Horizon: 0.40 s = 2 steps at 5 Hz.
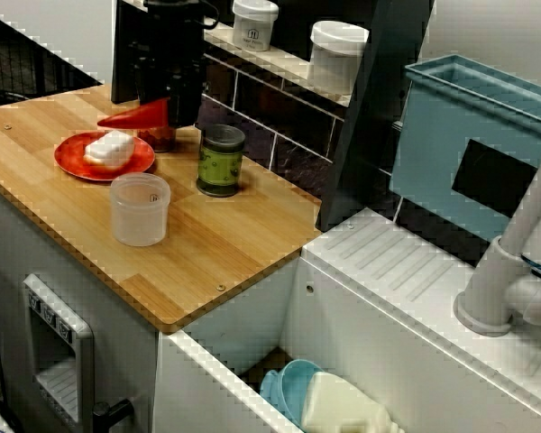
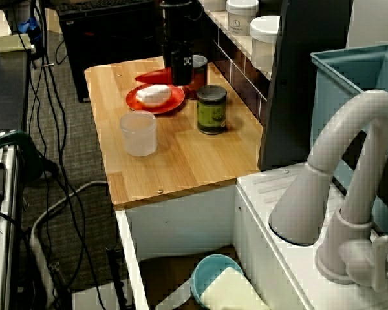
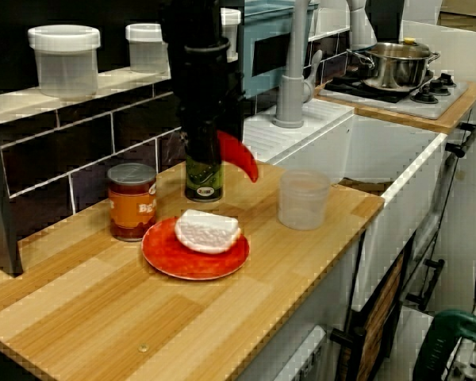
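In the view over the sink, my black gripper (image 1: 167, 101) hangs just above the far edge of a red plate (image 1: 72, 162), shut on a red chili pepper (image 1: 135, 115) that sticks out to the left. A white block (image 1: 108, 149) lies on the plate. Seen from the counter's front, the pepper (image 3: 239, 157) curves down from the gripper (image 3: 214, 136) to the right. An orange can (image 3: 132, 201) stands behind the plate. A dark green can (image 3: 204, 178) is right behind the gripper. A translucent cup (image 3: 304, 198) stands to the right.
Lidded white jars (image 1: 336, 56) stand on the tiled ledge behind the counter. A dark post (image 1: 370, 117) rises at the counter's end, with a blue bin (image 1: 469, 144), a grey tap (image 2: 349, 181) and a sink holding a blue bowl (image 1: 293, 388) beyond. A steel pot (image 3: 393, 67) sits on the stove.
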Each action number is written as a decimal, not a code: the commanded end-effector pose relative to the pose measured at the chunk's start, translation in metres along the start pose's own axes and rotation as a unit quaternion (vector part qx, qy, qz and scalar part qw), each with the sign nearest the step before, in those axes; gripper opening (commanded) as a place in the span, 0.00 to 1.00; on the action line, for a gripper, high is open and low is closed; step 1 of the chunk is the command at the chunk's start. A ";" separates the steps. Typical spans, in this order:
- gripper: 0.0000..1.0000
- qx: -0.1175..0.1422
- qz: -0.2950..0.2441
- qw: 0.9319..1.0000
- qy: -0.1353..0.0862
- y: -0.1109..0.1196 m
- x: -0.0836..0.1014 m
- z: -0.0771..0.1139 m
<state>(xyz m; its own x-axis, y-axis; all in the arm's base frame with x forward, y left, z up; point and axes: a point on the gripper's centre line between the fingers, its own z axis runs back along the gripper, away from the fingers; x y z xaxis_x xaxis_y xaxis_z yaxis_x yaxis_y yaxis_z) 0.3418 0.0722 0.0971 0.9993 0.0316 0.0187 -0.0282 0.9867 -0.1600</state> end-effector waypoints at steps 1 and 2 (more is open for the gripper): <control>0.00 -0.002 -0.024 0.999 -0.036 -0.006 -0.017 0.036; 0.00 -0.008 -0.028 0.999 -0.038 -0.009 -0.026 0.037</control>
<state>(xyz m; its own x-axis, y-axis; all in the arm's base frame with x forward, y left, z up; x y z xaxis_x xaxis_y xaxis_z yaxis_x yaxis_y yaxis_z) 0.3146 0.0646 0.1152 0.9992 -0.0088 0.0396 0.0164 0.9806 -0.1954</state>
